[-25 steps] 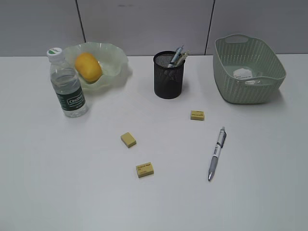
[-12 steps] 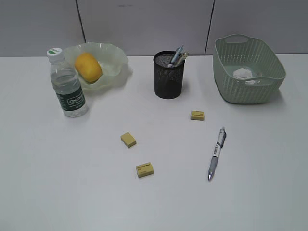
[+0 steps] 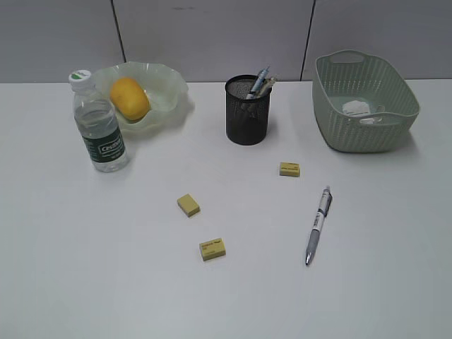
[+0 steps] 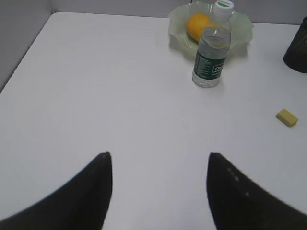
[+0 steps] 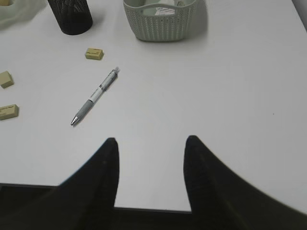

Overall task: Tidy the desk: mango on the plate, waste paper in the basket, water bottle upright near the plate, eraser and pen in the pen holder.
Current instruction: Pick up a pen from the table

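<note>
Exterior view: the white desk (image 3: 106, 282) runs back to a grey panelled wall. The nearest strip is bare, giving wide room to move. Far left, the mango (image 3: 129, 98) lies in the plate (image 3: 173, 88), with the bottle (image 3: 98, 126) upright just beside it. The holder (image 3: 248, 111) stands far centre with pens in it. The basket (image 3: 367, 134) sits far right, the paper (image 3: 355, 107) inside. Three erasers (image 3: 188, 205) (image 3: 212, 248) (image 3: 289, 169) and a pen (image 3: 318, 225) lie loose mid-desk, well apart. Nothing has shifted since the earlier frames.

Left wrist view: the left gripper (image 4: 157, 163) hangs with jaws well apart and nothing between them, over bare desk near the left edge. Bottle, plate and mango are far ahead.

Right wrist view: the right gripper (image 5: 149, 143) is parted and holds nothing, above the desk's near edge. The pen lies ahead-left, with bare surface to the right.
</note>
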Robot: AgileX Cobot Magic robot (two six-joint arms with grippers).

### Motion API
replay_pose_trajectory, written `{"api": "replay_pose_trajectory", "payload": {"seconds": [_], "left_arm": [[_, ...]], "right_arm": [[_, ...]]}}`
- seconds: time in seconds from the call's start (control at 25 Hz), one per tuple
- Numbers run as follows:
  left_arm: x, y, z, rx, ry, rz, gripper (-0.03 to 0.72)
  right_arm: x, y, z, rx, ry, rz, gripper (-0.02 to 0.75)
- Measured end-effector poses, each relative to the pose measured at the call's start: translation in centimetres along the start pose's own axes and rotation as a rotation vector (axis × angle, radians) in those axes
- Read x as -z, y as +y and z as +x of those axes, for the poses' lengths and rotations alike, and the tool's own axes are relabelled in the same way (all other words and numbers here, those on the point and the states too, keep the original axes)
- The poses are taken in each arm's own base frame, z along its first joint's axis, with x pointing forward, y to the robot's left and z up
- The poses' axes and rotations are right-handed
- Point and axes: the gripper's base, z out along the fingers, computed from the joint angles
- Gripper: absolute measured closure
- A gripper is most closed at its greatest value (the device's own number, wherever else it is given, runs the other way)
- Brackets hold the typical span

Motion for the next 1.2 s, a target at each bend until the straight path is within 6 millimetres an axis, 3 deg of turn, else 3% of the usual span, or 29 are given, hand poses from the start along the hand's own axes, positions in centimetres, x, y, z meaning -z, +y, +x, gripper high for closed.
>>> {"api": "replay_pose_trajectory", "payload": {"seconds": [0.28, 0.48, 0.6, 0.8, 1.04, 1.2], "left_arm": [[0.0, 0.0, 0.0, 0.0, 0.0, 0.0, 0.217], [0.0, 0.0, 0.0, 0.0, 0.0, 0.0, 0.218], [0.0, 0.0, 0.0, 0.0, 0.0, 0.0, 0.218], [0.0, 0.0, 0.0, 0.0, 0.0, 0.0, 0.218], [0.0, 0.0, 0.0, 0.0, 0.0, 0.0, 0.218], [0.0, 0.0, 0.0, 0.0, 0.0, 0.0, 0.218]], "right_arm": [[-3.0, 0.2, -5.6, -0.097, 0.197, 0.017, 0.374], [-6.6, 0.2, -9.7, -0.159, 0.352, 0.041, 0.349], [-9.6, 0.2, -11.2, -0.22, 0.45, 0.068, 0.284], [-13.8, 0.0, -12.2, -0.288, 0.634, 0.115, 0.137], [-19.3, 0.2, -12.9, -0.36, 0.814, 0.147, 0.123], [-23.0, 2.4, -12.3, -0.358, 0.901, 0.152, 0.123]]}}
